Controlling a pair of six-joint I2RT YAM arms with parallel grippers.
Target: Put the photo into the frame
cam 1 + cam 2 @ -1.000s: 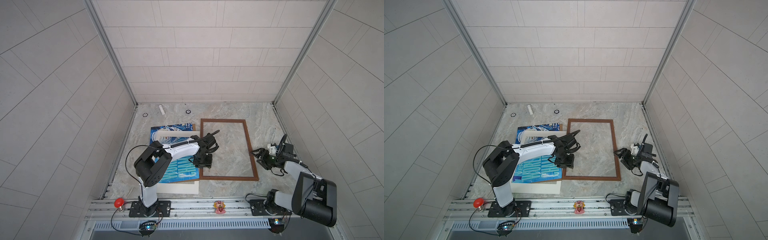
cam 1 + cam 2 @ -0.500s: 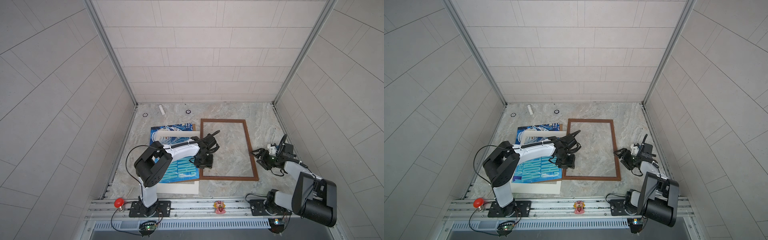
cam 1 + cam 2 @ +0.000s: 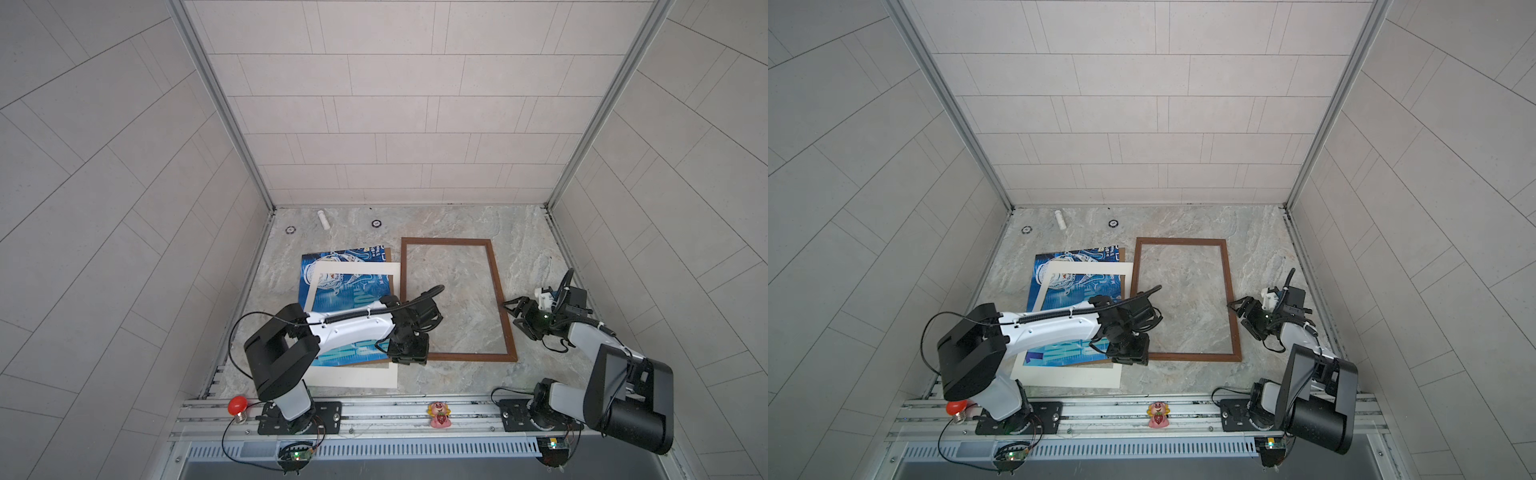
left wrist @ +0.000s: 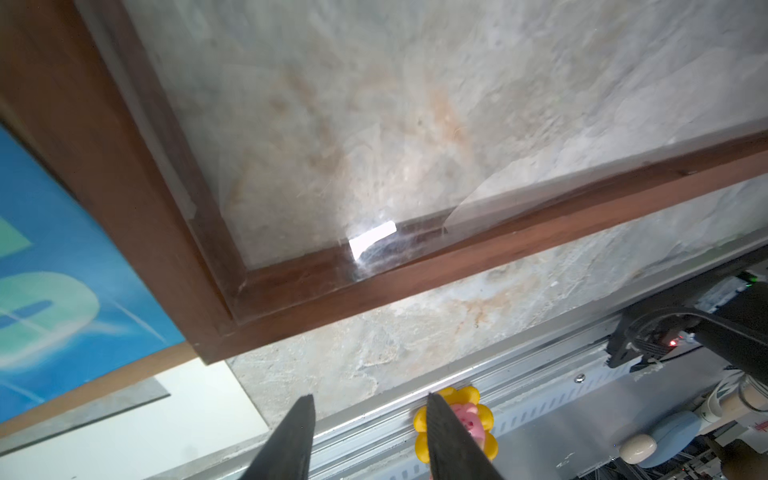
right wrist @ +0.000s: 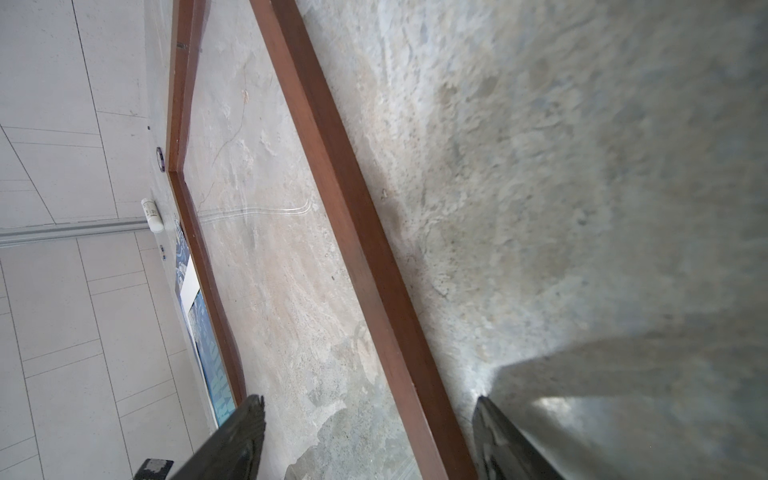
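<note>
- Two top views agree: photo [image 3: 353,286] lies flat on the counter [image 3: 457,220], just left of the frame [image 3: 446,240] and not inside it. Cream mat [image 3: 353,378] crosses its far part, and the left arm hides some of the near half.
- In both top views the left claw [image 3: 405,356] hangs over the frame's near left corner and the right claw [image 3: 1238,311] sits by the right rail. Neither touches the photo [image 3: 1075,286].
- Left wrist: left claw [image 4: 370,432] is half-open and empty, with the metal front rail showing between its fingers [image 4: 291,440]. The frame [image 4: 415,270] corner is close and a clear pane [image 4: 374,124] glints inside it. The photo [image 4: 62,249] runs right alongside the left rail, with the brown backing board [image 4: 104,384] under it.
- Right wrist: right claw [image 5: 368,401] is wide and empty, and the frame rail [image 5: 345,208] passes between its fingers [image 5: 241,432]. The photo [image 5: 203,332] is only a thin blue sliver past the far rail.
- Handling, my guess: the photo is a thin sheet, light, floppy and probably slick. It would crease easily and gives nothing to pinch while flat.
- Best hold looks like a free corner, or the long edge nearest the frame. Pinch lightly and support it with the second claw so it doesn't sag. The mat likely has to come off first.
- Frame looks stiff with thin rails. The pane is probably fragile, so avoid pressing on it.
</note>
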